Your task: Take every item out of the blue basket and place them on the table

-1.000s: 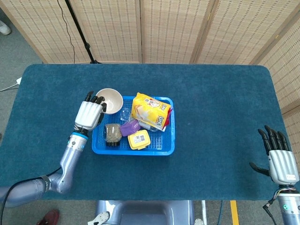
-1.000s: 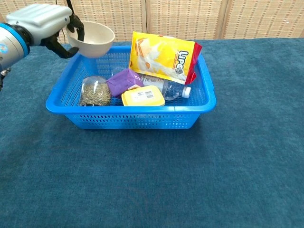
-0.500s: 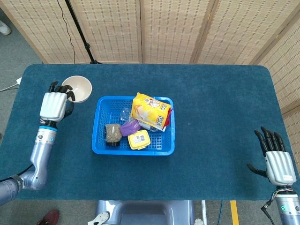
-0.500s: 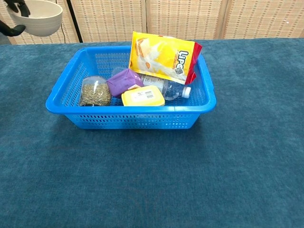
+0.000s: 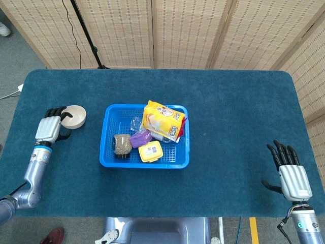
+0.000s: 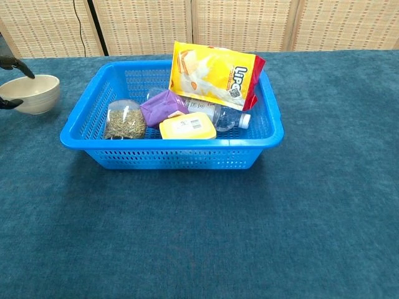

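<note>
The blue basket point(image 5: 144, 163) point(image 6: 168, 143) stands left of the table's middle. In it lie a yellow snack bag point(image 5: 163, 120) point(image 6: 215, 73), a purple packet point(image 5: 140, 138) point(image 6: 164, 106), a yellow box point(image 5: 150, 151) point(image 6: 187, 126), a jar of seeds point(image 5: 122, 144) point(image 6: 125, 119) and a clear bottle point(image 6: 224, 116), partly under the bag. A cream bowl point(image 5: 75, 116) point(image 6: 30, 93) sits on the table left of the basket. My left hand point(image 5: 49, 127) holds the bowl's rim, with dark fingertips point(image 6: 12, 62) showing at the chest view's edge. My right hand point(image 5: 288, 170) hovers open at the table's near right corner.
The blue cloth table point(image 5: 233, 122) stretches bare to the right of the basket. Woven screens point(image 5: 188, 30) stand behind the far edge. A black stand point(image 5: 86, 30) rises at the back left.
My left hand carried the bowl out from the basket's corner leftward and lowered it to the table. The right hand drifted slightly down and left.
</note>
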